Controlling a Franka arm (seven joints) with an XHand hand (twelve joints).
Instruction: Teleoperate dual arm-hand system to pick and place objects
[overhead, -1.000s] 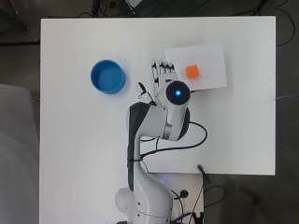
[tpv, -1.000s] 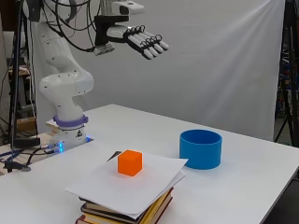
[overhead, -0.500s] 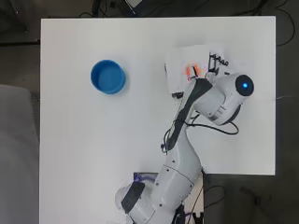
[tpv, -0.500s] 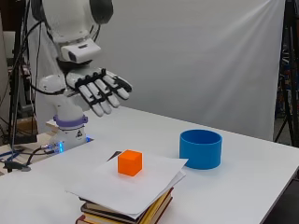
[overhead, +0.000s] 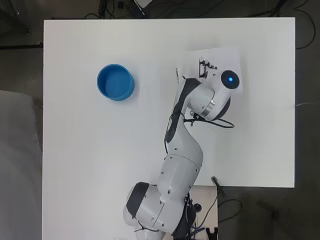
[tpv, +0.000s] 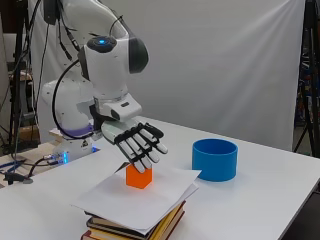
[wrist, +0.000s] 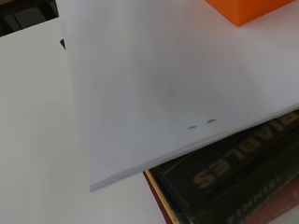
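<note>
An orange cube (tpv: 138, 178) sits on a white sheet of paper (tpv: 150, 202) that lies on a stack of books (tpv: 131, 230). My hand (tpv: 131, 139) hovers right over the cube, fingers straight and spread, pointing down, their tips at the cube's top; contact cannot be told. From overhead only the dark fingers (overhead: 206, 67) show over the paper (overhead: 235, 54), and the arm hides the cube. The wrist view shows a corner of the cube (wrist: 247, 10) on the paper (wrist: 159, 93). A blue round bowl (overhead: 115, 82) stands apart to the left, seen in the side view behind the stack (tpv: 215, 159).
The paper overhangs the books (wrist: 233, 179) at its edges. The arm's base and cables sit at the table's near edge (overhead: 165, 210). White tabletop (overhead: 90, 150) stretches between the bowl and the stack.
The arm has swung from left of the paper to over it, and the hand has dropped from high above the table to just over the cube. Cube and bowl have not moved.
</note>
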